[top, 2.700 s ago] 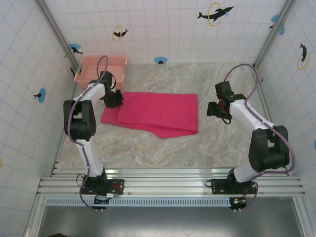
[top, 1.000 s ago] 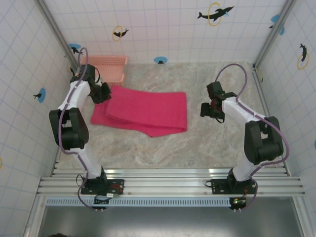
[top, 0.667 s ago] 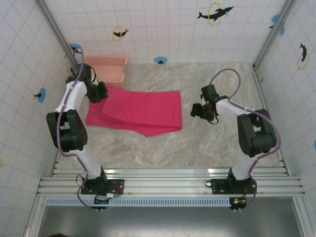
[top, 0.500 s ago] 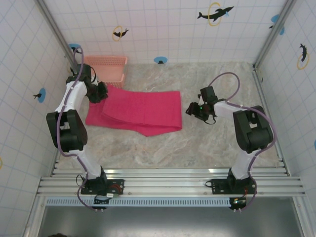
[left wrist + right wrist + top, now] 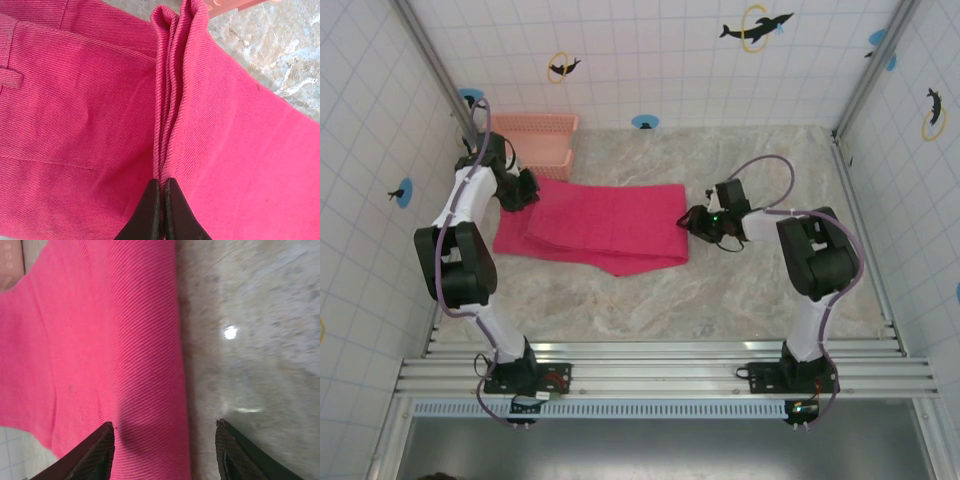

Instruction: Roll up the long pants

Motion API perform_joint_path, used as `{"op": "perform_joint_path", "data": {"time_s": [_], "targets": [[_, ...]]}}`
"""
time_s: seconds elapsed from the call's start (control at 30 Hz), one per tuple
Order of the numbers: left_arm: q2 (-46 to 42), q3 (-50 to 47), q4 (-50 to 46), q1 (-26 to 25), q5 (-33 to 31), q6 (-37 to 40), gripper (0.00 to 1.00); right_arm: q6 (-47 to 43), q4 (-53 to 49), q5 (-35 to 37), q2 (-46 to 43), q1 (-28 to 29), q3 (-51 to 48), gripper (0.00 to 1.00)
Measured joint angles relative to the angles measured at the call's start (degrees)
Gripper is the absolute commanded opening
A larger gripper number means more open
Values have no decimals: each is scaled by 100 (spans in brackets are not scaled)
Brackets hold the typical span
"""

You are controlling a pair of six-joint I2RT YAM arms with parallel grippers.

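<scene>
pants (image 5: 595,222) lie folded flat on table (image 5: 740,290), left end just beside basket (image 5: 530,135) at far left. my left gripper (image 5: 161,182) clenched on raised fold at pants' left end. my right gripper (image 5: 165,423) spread apart, straddling pants' right edge: one finger over cloth, other over bare table.
</scene>
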Motion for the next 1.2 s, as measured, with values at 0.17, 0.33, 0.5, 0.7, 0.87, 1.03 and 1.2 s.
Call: {"op": "perform_joint_path", "data": {"time_s": [0.17, 0.33, 0.5, 0.7, 0.87, 1.03, 1.2], "targets": [[-4, 0, -2, 0, 2, 0, 0, 28, 46, -103, 175, 144, 61, 2], [-55, -61, 0, 0, 4, -2, 0, -76, -175, -81, 267, 133, 164, 0], [-146, -181, -9, -42, 15, -7, 0, -890, -1506, 470, 114, 4, 612, 0], [-181, -343, 20, -568, 225, -138, 0, -1779, -2741, 780, -400, -651, 697, 0], [-181, -393, 186, -1187, 238, -387, 0, -2382, -3696, 1198, -662, -1040, 831, 0], [-181, -566, 409, -1292, 216, -636, 0, -2736, -4529, 1641, -909, -999, 1296, 0], [-181, -557, 369, -1154, 107, -601, 0, -2957, -5005, 2249, -933, -553, 1952, 0]]}}
